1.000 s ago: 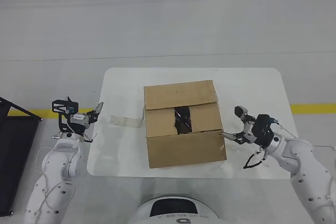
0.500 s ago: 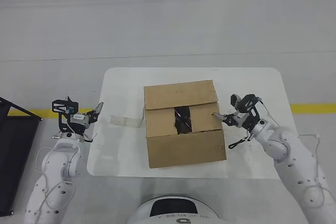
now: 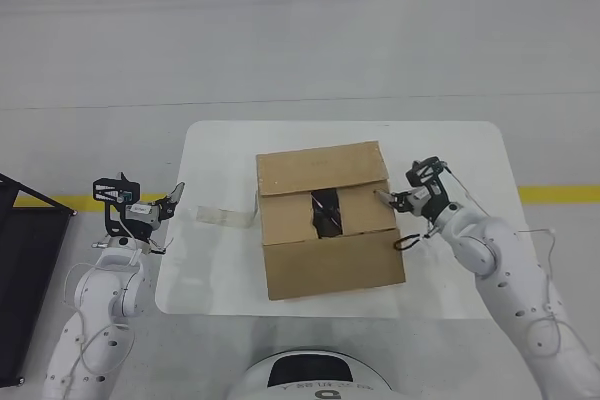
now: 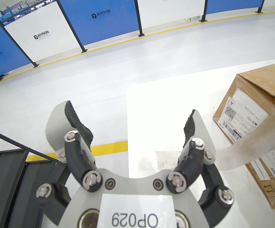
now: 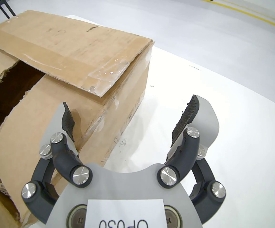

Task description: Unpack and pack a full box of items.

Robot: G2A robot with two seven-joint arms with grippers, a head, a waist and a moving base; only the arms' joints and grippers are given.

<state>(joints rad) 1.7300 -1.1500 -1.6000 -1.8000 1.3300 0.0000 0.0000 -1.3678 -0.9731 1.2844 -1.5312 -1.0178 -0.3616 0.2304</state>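
A brown cardboard box stands in the middle of the white table. Its top flaps are mostly down, with a dark gap between them. My right gripper is open at the box's right top edge, one finger over the flap, nothing held. In the right wrist view the box fills the left side and my right gripper straddles its corner. My left gripper is open at the table's left edge, apart from the box. A strip of clear tape hangs off the box's left side.
A black rack stands on the floor to the left of the table. A yellow floor line runs behind both sides. Free table surface lies to the right of and behind the box.
My right gripper has moved from the box's front right corner back and inward to the right edge of its top flaps. The left arm has kept still.
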